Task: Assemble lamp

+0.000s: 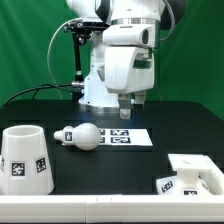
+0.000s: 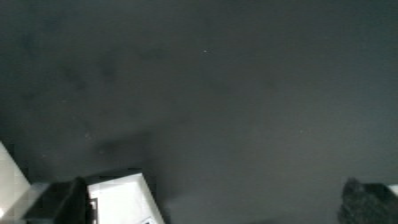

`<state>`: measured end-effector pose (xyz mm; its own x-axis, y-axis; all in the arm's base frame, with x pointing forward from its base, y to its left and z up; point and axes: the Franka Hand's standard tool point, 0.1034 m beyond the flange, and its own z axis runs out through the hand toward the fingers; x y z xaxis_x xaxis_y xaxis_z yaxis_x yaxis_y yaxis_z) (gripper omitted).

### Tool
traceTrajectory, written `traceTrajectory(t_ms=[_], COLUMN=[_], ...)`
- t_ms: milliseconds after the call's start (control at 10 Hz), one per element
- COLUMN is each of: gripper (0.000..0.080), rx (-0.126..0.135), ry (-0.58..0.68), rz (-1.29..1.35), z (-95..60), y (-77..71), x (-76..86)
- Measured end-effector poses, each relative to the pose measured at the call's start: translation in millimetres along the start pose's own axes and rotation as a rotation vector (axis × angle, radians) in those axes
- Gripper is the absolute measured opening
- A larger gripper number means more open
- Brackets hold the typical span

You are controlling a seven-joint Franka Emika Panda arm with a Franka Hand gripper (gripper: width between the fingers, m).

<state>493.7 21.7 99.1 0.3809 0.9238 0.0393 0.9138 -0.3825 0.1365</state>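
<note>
In the exterior view the large tapered shade (image 1: 25, 158) stands at the front left. The round-headed bulb (image 1: 80, 136) lies on its side on the black table to the right of the shade. The flat square base with its raised socket (image 1: 195, 172) lies at the front right. My gripper (image 1: 129, 112) hangs at the back centre, just above the marker board (image 1: 128, 137) and apart from all three parts. It is open and empty. In the wrist view my gripper (image 2: 214, 205) shows only two dark fingertips (image 2: 370, 200) set wide apart over bare table.
A white flat corner (image 2: 116, 200), probably the marker board, lies beside one fingertip in the wrist view. The robot's white base (image 1: 100, 85) stands behind the board. A green backdrop closes the back. A white rail runs along the bottom of the exterior view.
</note>
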Motion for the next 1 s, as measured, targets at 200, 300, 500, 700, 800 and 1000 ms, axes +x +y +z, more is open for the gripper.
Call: traceTrajectory(t_ms=[200,300,500,700,800,1000], gripper=[0.0698,0.0698,0.0698,0.0698,0.0698,0.0698], rx=[0.003,0.003,0.009,0.002,0.075,0.074], ry=[-0.001,-0.001,-0.007,-0.027,-0.09,-0.158], rz=[0.001,0.001,0.017,0.07,0.149,0.145], z=[1.4,1.7,9.0,15.6,17.7,10.9], y=[-0.4,-0.6,-12.2,-38.4,-44.5,-28.9], x=[-0.6,-0.7,-14.6,-55.2,-62.1,-32.3])
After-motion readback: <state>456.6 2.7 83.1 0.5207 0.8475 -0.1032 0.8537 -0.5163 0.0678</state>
